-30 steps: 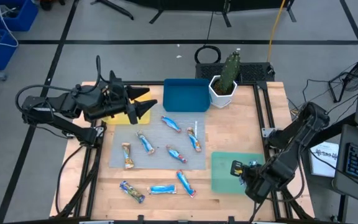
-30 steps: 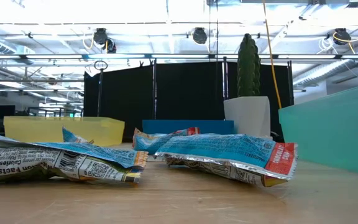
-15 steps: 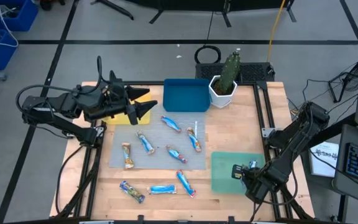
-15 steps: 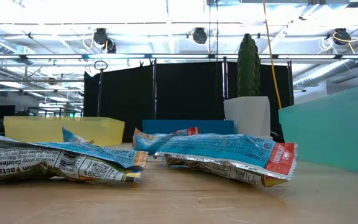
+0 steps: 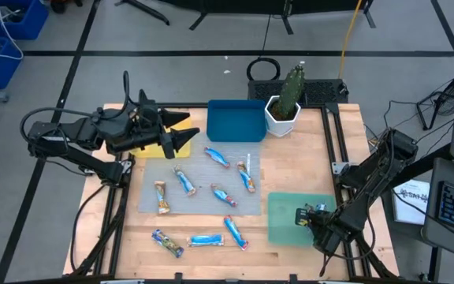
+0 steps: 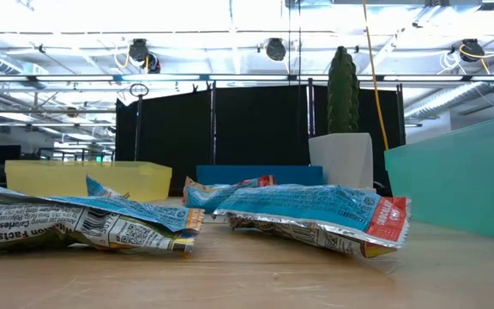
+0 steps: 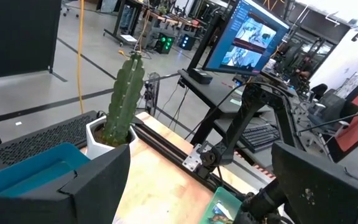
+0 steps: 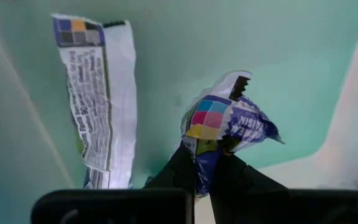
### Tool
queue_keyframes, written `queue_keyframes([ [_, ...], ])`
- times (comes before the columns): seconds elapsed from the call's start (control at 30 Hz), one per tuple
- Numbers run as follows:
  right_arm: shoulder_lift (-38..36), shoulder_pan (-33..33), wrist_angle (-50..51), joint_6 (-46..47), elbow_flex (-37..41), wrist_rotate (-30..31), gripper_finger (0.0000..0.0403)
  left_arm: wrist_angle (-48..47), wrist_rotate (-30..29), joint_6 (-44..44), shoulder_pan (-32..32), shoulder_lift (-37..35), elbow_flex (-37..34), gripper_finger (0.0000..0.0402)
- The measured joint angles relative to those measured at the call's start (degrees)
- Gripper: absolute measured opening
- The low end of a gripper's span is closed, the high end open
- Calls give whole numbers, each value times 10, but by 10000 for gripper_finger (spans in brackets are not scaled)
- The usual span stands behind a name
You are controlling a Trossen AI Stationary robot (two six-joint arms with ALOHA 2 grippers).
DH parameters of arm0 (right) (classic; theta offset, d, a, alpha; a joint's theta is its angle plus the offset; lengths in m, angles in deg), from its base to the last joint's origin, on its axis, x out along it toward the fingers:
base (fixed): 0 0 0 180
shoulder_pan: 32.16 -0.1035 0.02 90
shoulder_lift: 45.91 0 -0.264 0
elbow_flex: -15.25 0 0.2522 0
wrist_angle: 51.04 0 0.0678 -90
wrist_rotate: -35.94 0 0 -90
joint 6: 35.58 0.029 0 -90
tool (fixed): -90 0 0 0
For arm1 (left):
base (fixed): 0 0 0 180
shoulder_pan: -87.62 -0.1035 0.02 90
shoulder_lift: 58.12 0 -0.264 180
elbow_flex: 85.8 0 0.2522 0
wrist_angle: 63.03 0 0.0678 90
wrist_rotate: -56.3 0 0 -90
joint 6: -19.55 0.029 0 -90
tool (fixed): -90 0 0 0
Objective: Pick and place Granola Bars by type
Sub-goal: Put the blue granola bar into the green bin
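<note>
Several granola bars in shiny blue wrappers lie on the grey mat (image 5: 199,189) and on the wood in front of it, among them one (image 5: 217,156) near the blue tray and one (image 5: 203,240) near the front edge. My right gripper (image 5: 307,218) hangs over the green tray (image 5: 284,207), shut on the end of a bar (image 8: 229,121) with coloured squares on its wrapper. Another bar (image 8: 98,99) lies flat in that tray. My left gripper (image 5: 176,136) hovers open over the yellow tray (image 5: 142,145), holding nothing.
A blue tray (image 5: 236,120) sits at the back centre. Beside it stands a cactus in a white pot (image 5: 284,104). In the low view two bars (image 6: 316,215) (image 6: 75,221) lie close to the lens, with the green tray's wall (image 6: 461,176) to the right.
The right arm has come down over the green tray. The left arm and the bars on the table have stayed where they were.
</note>
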Motion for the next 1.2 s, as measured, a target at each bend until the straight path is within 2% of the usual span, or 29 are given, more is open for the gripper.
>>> queue_keyframes([
  [0.27, 0, -2, -49, -11, 7, -2, 11, -3, 0, 0, 0, 0, 0, 390],
  [0.5, 0, -2, -55, -11, 7, -3, 78, -2, 0, 0, 0, 0, 0, 390],
  [0.67, 0, -2, -54, 16, 7, -15, 110, -2, 0, 0, 0, 0, 0, 390],
  [0.77, 0, -2, -54, 17, 7, -32, 122, -2, 0, 0, 0, 0, 0, 390],
  [1.2, -9, -2, -47, 18, 7, -32, 141, -8, 13, 0, 0, 0, 0, 390],
])
